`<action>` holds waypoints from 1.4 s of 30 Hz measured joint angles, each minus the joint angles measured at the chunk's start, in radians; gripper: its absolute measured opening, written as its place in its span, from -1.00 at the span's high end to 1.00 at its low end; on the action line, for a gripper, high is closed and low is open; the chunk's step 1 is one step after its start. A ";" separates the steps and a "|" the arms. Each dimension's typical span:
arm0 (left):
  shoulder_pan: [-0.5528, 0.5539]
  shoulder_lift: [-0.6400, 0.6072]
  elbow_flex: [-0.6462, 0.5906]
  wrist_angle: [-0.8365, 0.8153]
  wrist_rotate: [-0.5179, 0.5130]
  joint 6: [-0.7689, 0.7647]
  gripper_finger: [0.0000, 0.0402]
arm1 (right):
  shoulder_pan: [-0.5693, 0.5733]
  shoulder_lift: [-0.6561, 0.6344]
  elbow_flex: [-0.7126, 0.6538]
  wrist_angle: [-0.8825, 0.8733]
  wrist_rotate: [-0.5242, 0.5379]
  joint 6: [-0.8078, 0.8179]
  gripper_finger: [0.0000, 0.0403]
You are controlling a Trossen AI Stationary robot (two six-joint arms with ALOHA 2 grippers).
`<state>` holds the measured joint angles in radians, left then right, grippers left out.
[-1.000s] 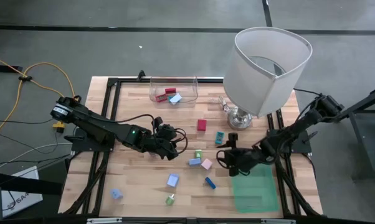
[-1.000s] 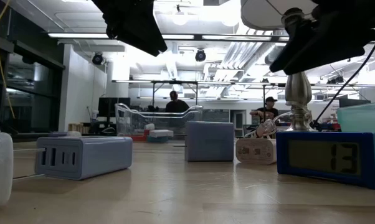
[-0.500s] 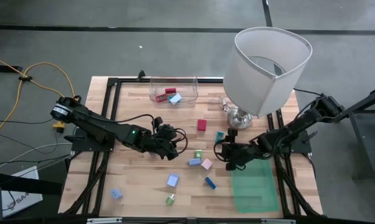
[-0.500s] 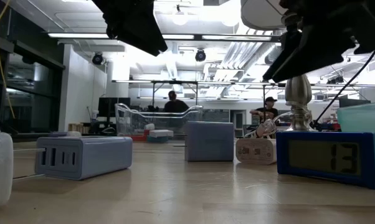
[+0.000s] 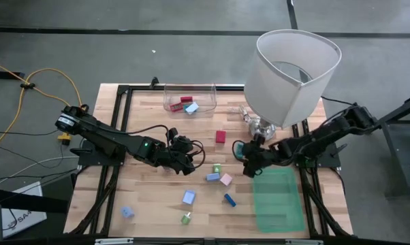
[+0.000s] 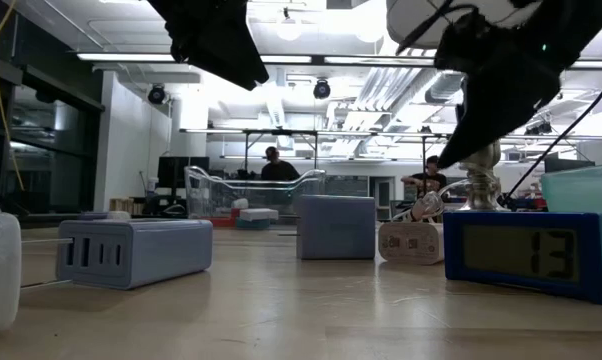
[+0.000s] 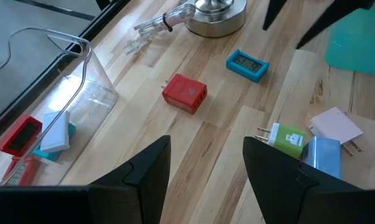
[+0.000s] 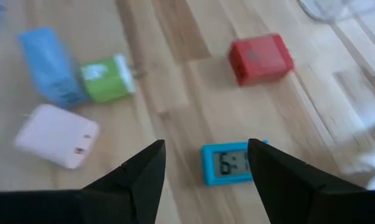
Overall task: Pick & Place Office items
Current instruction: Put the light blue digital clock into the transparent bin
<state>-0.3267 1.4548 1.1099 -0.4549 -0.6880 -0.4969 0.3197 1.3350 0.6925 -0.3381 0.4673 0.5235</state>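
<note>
Now that the right gripper (image 5: 246, 158) has swung across from the green bin (image 5: 278, 204), its spread, empty fingers hover just above the teal clock (image 8: 231, 163), ready for pickup.

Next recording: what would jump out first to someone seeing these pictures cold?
The big white lamp towering at the table's far right corner. Small coloured office items lie scattered over the wooden table, some in a clear bin at the far edge. The right gripper, open, hovers above a small teal clock.
</note>
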 joint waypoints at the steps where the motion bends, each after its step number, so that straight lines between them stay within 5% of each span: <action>1: 0.000 0.000 0.000 0.000 0.000 0.000 0.04 | -0.010 0.000 -0.008 -0.001 0.001 0.005 -0.07; 19: 0.000 0.000 0.000 0.000 0.000 0.000 0.04 | -0.074 0.000 -0.090 0.014 -0.006 -0.083 -0.07; 32: 0.000 0.000 -0.001 0.000 0.000 0.000 0.04 | -0.149 0.006 -0.090 0.092 -0.160 -0.193 -0.07; 42: 0.000 0.000 -0.001 0.000 0.000 0.000 0.04 | -0.178 0.062 -0.090 0.137 -0.168 -0.210 -0.07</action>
<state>-0.3264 1.4548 1.1088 -0.4549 -0.6883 -0.4970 0.1413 1.3968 0.6027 -0.2012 0.2989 0.3138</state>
